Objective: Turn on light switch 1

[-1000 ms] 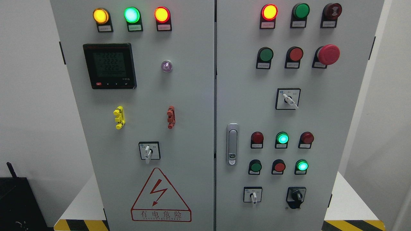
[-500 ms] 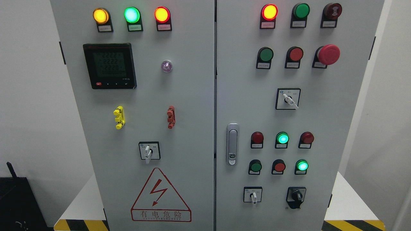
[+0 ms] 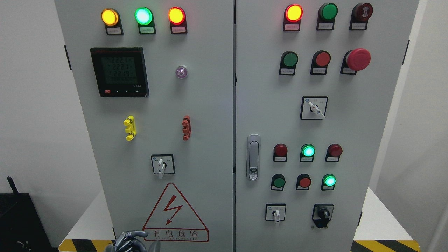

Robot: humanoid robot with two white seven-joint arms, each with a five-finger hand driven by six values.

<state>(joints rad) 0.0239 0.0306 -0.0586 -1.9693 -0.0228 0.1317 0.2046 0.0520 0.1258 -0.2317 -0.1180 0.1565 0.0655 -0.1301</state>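
- My left hand (image 3: 127, 241) shows at the bottom edge of the head view, left of the middle, just under the left corner of the red-bordered warning triangle (image 3: 175, 213).
- Only the tops of its fingers (image 3: 134, 233) are in view, curled over and holding nothing (the rest is cut off by the frame).
- The grey cabinet (image 3: 210, 105) fills the view with two doors side by side.
- On the left door, a small white-handled selector switch (image 3: 162, 164) sits above the warning triangle, its handle pointing straight down; I cannot tell which control is light switch 1, since the labels are too small to read.
- The right door carries three more selector switches: one in the middle (image 3: 314, 107), a white one low down (image 3: 275, 212) and a black one beside it (image 3: 322, 214).
- Yellow, green and red lamps (image 3: 143, 16) glow along the top of the left door, above a black meter (image 3: 119, 71).
- A silver door latch (image 3: 253, 157) stands on the right door near the seam.
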